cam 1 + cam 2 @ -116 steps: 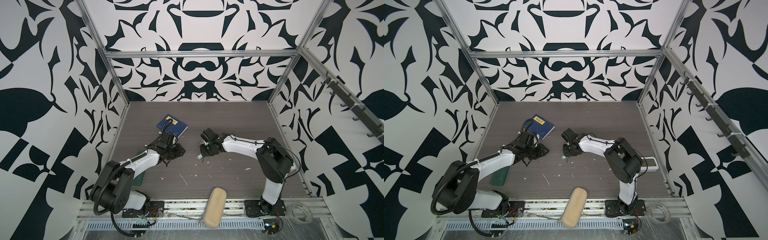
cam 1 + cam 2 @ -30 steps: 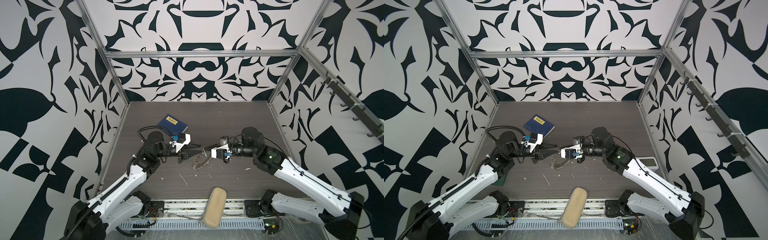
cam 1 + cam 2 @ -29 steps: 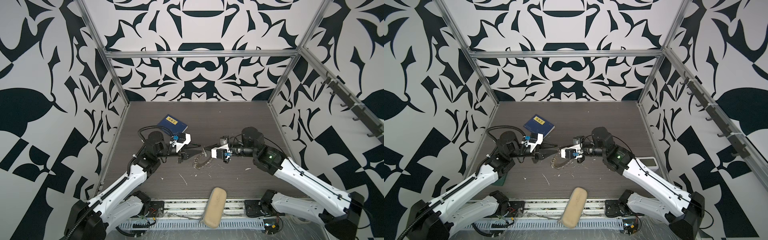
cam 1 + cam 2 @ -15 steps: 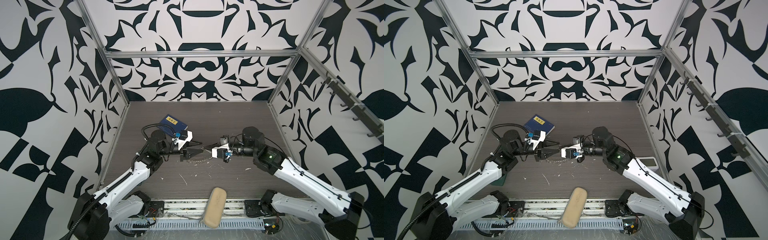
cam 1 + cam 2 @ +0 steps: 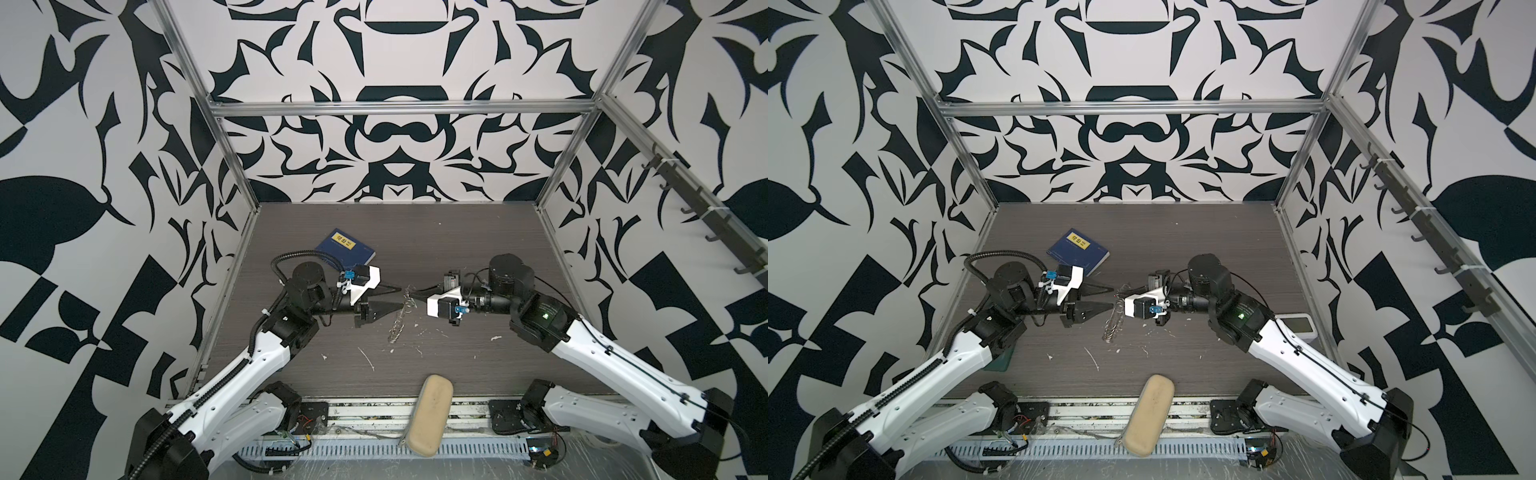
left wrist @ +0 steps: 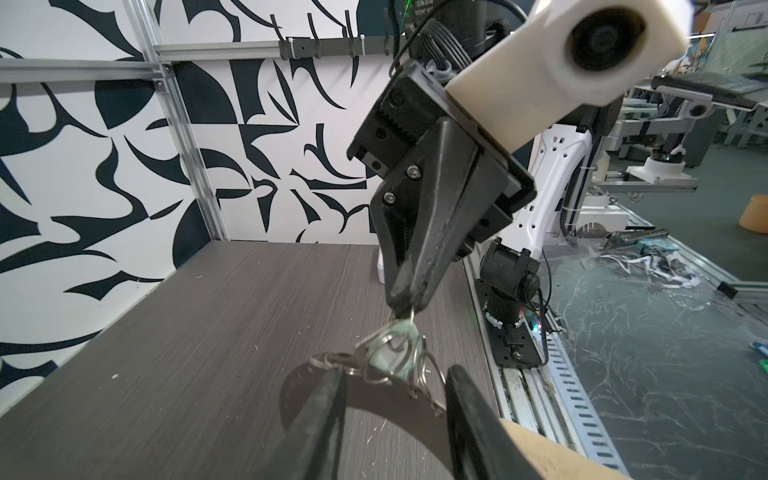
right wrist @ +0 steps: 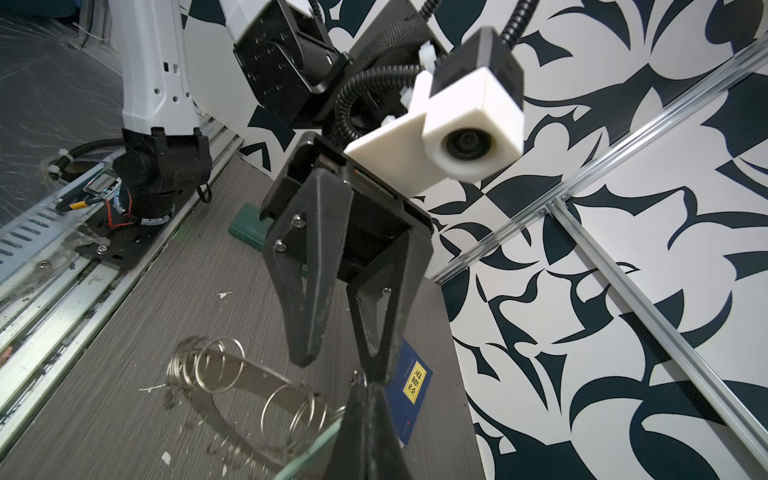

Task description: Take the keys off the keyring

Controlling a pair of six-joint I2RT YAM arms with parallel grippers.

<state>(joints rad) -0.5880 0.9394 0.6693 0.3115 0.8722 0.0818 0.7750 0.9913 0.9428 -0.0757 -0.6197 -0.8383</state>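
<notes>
Two grippers at keyring [image 7: 253, 372] top: right gripper [image 6: 409, 309] pinched on keys [image 6: 390, 357], with keyring hung below; left gripper [image 7: 338, 368] half-open, astride keys.

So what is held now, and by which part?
The right gripper pinches a small wire ring at the tag's top; the keyring hangs from it. The left gripper is open, holding nothing.

White panels printed with bold black leaf shapes [image 5: 395, 50] close in the back and both sides, fixed to bare aluminium rails [image 5: 399, 109]. A dark grey wood-grain surface [image 5: 415, 232] fills the middle of the frame. A row of dark metal hooks [image 5: 702, 208] climbs the right wall. A pale slotted cable duct [image 5: 374, 450] lines the bottom edge. The light is even and soft.
</notes>
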